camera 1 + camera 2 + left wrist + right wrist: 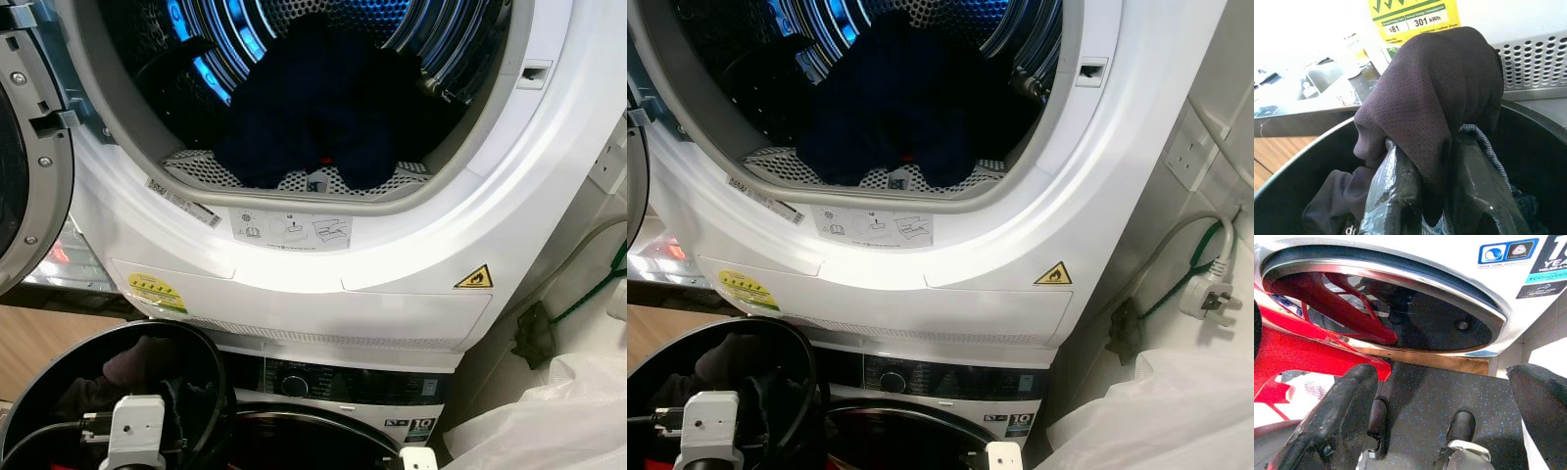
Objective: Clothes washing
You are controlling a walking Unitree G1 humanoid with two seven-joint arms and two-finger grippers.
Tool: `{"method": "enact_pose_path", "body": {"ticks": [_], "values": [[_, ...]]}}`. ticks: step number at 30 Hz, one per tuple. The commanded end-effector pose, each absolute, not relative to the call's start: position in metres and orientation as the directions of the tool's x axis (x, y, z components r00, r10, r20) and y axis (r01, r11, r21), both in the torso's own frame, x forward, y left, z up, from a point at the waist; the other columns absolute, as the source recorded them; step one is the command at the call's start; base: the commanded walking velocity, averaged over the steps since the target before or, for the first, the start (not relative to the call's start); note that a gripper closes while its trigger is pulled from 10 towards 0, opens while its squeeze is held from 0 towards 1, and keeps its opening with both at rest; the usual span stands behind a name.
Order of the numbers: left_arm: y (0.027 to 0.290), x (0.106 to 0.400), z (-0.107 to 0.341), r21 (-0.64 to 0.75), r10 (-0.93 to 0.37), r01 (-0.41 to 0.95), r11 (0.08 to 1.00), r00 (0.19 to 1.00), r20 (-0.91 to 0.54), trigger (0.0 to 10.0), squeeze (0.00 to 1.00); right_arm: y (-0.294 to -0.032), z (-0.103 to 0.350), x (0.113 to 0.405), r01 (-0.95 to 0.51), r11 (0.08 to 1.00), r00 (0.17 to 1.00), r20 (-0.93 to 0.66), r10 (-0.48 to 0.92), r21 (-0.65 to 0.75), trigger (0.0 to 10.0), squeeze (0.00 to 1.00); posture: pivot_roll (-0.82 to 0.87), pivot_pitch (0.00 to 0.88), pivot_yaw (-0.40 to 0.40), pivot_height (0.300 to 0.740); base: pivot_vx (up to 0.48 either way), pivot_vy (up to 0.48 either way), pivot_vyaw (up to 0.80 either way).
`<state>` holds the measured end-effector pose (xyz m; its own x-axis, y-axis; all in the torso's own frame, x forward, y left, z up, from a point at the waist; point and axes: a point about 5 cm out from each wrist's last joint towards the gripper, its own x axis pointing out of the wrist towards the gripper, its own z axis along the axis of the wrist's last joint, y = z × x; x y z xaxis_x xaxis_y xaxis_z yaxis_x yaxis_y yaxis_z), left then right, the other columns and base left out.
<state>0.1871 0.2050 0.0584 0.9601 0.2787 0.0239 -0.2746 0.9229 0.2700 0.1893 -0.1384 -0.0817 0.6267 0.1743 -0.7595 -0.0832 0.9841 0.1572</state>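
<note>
A dark mesh garment (1435,98) hangs over my left gripper (1435,200), which is shut on it just above a black laundry basket (214,354). More dark clothes (1337,205) lie in the basket beneath. Above, the white dryer (392,284) has its drum open, and a heap of navy clothes (313,108) lies at the front of the drum. My right gripper (1442,401) is open and holds nothing. It hangs low in front of the washer's round door (1400,308), over dark speckled floor.
The dryer's door (24,147) stands swung open at the left. The washer's control panel (333,382) sits under the dryer. At the right are a white plastic bag (549,411), a loose plug with cable (1210,294) and a wall socket (1190,147).
</note>
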Motion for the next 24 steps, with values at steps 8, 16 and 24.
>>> {"method": "enact_pose_path", "body": {"ticks": [8,16,24], "values": [[0.2008,0.1931,0.0704,0.28,0.257,-0.275,0.92,0.961,0.099,10.0,0.0,-0.1368,-0.0822,0.1884,-0.08,0.983,0.624,-0.761,0.178,0.165,10.0,0.0,0.1,0.0,0.05,0.74,0.0,0.0,0.0],[0.1985,0.195,0.0727,0.273,0.248,-0.27,0.923,0.962,0.113,10.0,0.16,-0.1367,-0.0823,0.1882,-0.079,0.983,0.623,-0.761,0.178,0.165,10.0,0.0,0.1,0.0,0.05,0.74,0.0,0.0,0.0],[0.1977,0.1951,0.073,0.271,0.245,-0.268,0.924,0.962,0.116,10.0,0.0,-0.1366,-0.0822,0.1883,-0.079,0.983,0.624,-0.761,0.178,0.166,10.0,0.0,0.1,0.0,0.05,0.74,0.0,0.0,0.0]]}}
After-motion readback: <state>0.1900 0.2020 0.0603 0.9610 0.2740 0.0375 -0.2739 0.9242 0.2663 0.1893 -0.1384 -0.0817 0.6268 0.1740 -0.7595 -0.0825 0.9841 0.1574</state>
